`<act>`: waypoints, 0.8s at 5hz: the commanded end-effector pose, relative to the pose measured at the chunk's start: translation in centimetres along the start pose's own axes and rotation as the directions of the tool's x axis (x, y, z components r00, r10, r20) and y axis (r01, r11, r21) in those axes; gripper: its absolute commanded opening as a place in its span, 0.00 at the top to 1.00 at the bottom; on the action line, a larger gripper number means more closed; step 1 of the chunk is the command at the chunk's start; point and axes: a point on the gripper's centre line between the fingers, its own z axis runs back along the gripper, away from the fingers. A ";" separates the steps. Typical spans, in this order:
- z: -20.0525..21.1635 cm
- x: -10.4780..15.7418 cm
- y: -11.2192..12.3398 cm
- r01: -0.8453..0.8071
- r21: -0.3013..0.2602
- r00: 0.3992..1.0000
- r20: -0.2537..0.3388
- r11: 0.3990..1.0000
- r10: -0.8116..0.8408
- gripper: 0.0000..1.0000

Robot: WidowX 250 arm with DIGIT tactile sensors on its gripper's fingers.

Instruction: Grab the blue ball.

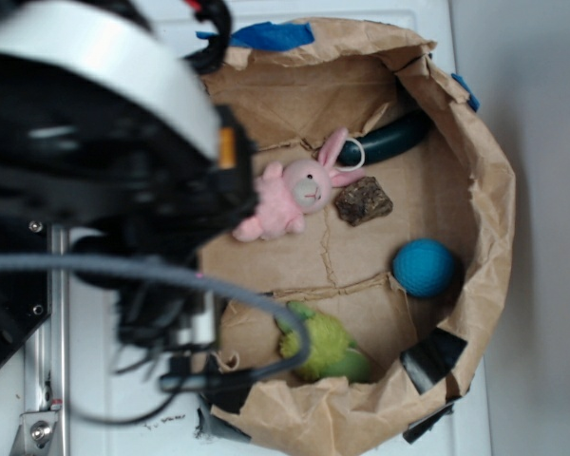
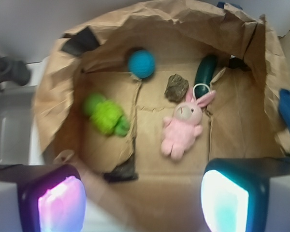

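Hanging high above the paper bin [image 2: 53, 96], the fingers [image 2: 145, 193] are spread wide with nothing between them. Nothing of the task is done yet: the ball [image 1: 424, 267] lies untouched on the bin floor, against the far wall in the wrist view [image 2: 141, 64], well apart from the fingers. A bunny [image 2: 181, 128], a green plush [image 2: 106, 116], a brown rock [image 2: 176, 88] and a dark tube [image 2: 204, 71] lie around it. Left, by my judgement: moving over the ball, descending, closing on it.

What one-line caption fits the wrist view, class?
Open gripper high above a paper-walled bin holding blue ball, pink bunny, green plush.
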 end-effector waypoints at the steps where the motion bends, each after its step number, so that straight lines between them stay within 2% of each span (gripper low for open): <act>1: -0.5 1.6 0.5 -0.011 0.021 1.000 0.020 1.000 0.011 0.00; 3: -0.5 1.6 0.5 -0.011 0.021 1.000 0.020 1.000 0.011 0.00; 4: -4.9 3.5 1.4 -0.056 0.143 0.998 0.028 0.988 0.053 0.00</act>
